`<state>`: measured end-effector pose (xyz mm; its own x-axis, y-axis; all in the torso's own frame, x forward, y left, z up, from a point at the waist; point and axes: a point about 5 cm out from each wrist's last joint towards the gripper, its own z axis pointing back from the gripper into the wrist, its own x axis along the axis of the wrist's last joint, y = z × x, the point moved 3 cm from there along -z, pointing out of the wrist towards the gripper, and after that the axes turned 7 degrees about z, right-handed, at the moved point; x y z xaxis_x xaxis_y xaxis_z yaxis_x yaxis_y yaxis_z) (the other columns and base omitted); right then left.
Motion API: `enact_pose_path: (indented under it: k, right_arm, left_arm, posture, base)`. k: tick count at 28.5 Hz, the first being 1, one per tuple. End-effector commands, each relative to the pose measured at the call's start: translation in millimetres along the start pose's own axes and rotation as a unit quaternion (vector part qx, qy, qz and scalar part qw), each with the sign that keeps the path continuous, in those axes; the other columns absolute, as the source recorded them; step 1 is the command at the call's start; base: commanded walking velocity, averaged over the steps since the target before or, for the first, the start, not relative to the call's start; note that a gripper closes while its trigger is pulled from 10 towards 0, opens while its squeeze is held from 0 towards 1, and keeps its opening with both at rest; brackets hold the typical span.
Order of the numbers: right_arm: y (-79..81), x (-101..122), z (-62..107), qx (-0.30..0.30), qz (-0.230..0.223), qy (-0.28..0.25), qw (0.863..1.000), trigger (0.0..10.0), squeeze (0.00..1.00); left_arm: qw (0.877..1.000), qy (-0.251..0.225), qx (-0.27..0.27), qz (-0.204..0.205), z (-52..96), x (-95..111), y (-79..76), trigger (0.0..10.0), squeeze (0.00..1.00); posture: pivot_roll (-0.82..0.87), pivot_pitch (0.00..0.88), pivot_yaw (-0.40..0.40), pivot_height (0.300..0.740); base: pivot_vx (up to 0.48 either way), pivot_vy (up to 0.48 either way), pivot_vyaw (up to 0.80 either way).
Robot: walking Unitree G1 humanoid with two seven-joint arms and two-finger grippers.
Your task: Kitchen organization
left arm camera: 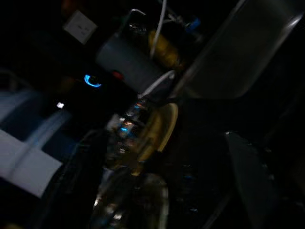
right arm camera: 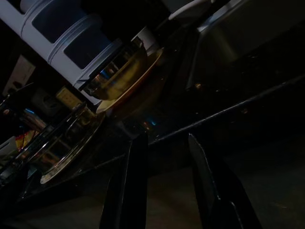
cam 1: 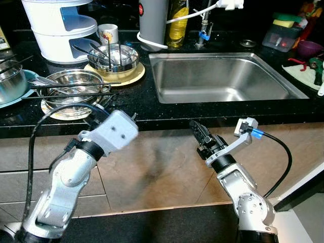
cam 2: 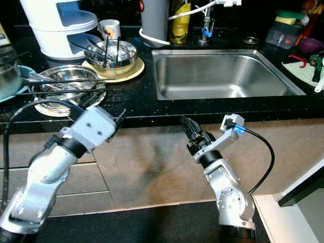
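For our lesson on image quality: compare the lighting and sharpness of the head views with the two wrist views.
Left eye and right eye views: bright and sharp, with glare on the steel sink and bowls. Left wrist view: very dark and blurred, the yellow plate barely readable. Right wrist view: dark but sharper, the right gripper silhouetted with its fingers apart.
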<state>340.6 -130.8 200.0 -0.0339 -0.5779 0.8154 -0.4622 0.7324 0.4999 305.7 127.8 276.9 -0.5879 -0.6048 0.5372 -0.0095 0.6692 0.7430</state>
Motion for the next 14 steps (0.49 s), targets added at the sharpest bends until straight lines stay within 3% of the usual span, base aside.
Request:
enact_pose_path:
  k: [1,2,3,4,5,14]
  right_arm:
    - [-1.1,-6,1.0,-0.007,-0.004,0.01,1.0,10.0,0.0]
    - [-0.6,-7,0.8,-0.007,-0.005,0.012,1.0,10.0,0.0]
    - [-0.6,-7,0.8,-0.007,-0.005,0.012,1.0,10.0,0.0]
    - [0.6,-8,0.3,-0.006,-0.008,0.013,1.0,10.0,0.0]
    - [1.7,-9,-0.1,-0.006,-0.01,0.013,1.0,10.0,0.0]
    - [4.6,-11,-1.2,-0.004,-0.017,0.016,1.0,10.0,0.0]
  left_arm:
    - [0.999,0.021,-0.008,-0.036,-1.6,-7,-2.5,10.0,1.0]
    - [0.998,0.035,-0.007,-0.053,-3.3,-12,0.0,10.0,0.47]
    - [0.998,0.035,-0.007,-0.053,-3.3,-12,0.0,10.0,0.47]
    - [0.996,0.052,-0.008,-0.072,-4.7,-18,3.0,10.0,0.15]
    - [0.994,0.065,-0.01,-0.085,-5.4,-23,5.2,10.0,0.0]
    - [0.986,0.103,-0.021,-0.128,-10.6,-43,9.6,10.0,0.0]
  posture:
    - [-0.08,0.155,-0.05,0.74]
    - [-0.08,0.156,-0.049,0.74]
    - [-0.08,0.156,-0.049,0.74]
    - [-0.08,0.157,-0.048,0.74]
    - [-0.08,0.157,-0.049,0.74]
    - [-0.08,0.16,-0.045,0.74]
  base:
    - [0.0,0.0,0.0]
    - [0.0,0.0,0.0]
    - [0.0,0.0,0.0]
    - [0.0,0.0,0.0]
    - [0.0,0.0,0.0]
    - [0.0,0.0,0.0]
